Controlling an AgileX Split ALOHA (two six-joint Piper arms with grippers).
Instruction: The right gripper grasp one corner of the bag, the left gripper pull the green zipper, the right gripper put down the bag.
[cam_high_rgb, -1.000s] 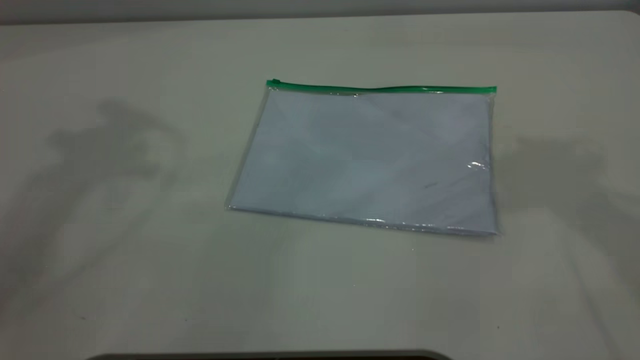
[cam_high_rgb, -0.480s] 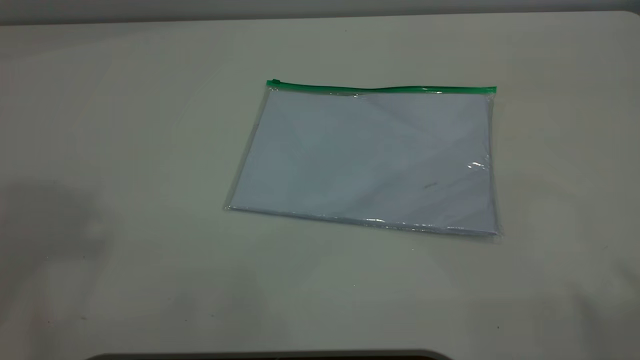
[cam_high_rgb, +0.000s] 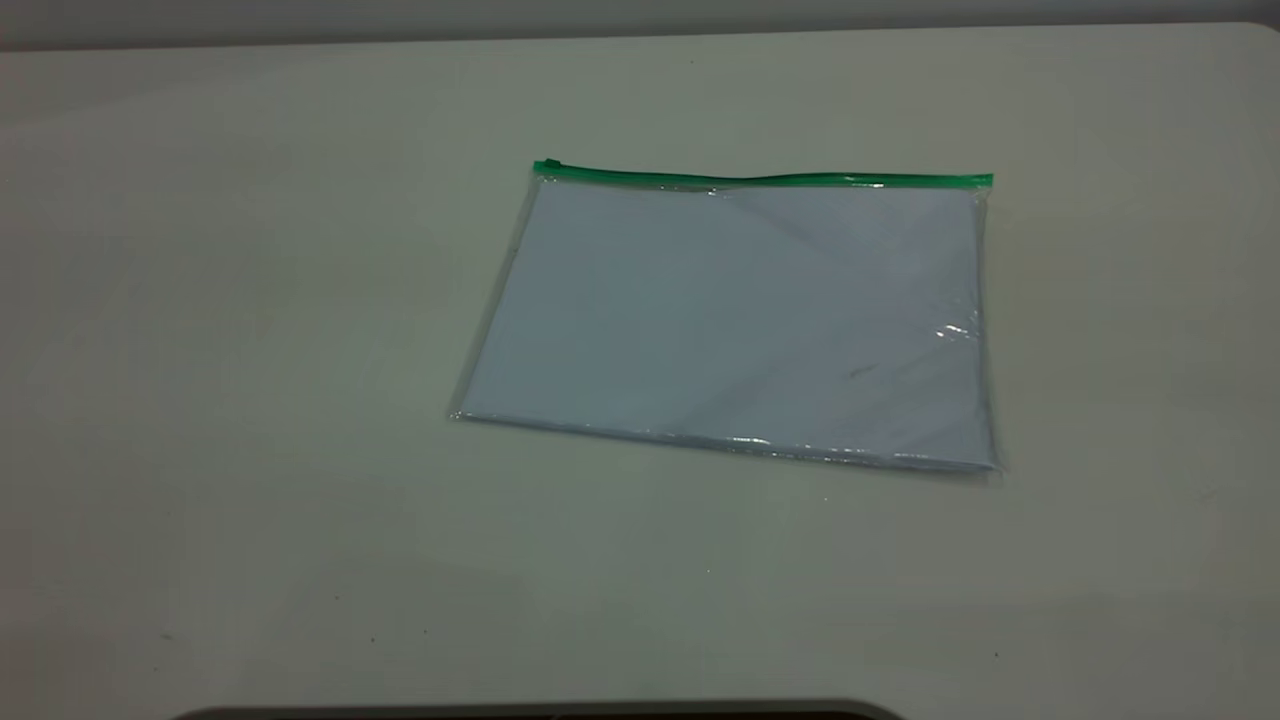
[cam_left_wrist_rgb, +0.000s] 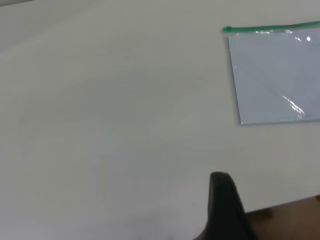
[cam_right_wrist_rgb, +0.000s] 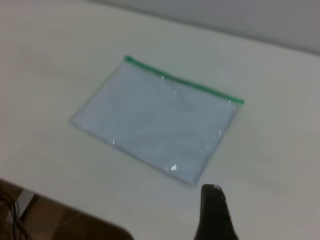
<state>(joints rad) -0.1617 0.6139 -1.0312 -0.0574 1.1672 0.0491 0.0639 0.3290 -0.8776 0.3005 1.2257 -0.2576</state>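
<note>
Since the earlier frames the arm shadows have cleared off your worktop (cam_high_rgb: 250, 450); the bag (cam_high_rgb: 735, 315) itself hasn't shifted. It lies flat on the worktop, a bit right of centre in the exterior view, clear plastic with white sheets showing through and glare spots near its right and near edges. The green zipper (cam_high_rgb: 765, 178) runs the full length of the far long edge, slider tab (cam_high_rgb: 546, 165) sitting at the left end of the strip. Nothing is touching the bag. You won't see either arm in the exterior view. Left wrist view gives you one dark finger (cam_left_wrist_rgb: 225, 210) of the left tool over bare worktop near the table's front edge, well apart from the bag, with the bag's slider-end corner off in the distance; can't tell whether that tool is apart or together. Right wrist view shows one dark finger (cam_right_wrist_rgb: 215, 212) of the right tool just off the bag's near corner, not in contact, whole bag in sight beyond it; only one finger visible, so its state can't be told either.
</note>
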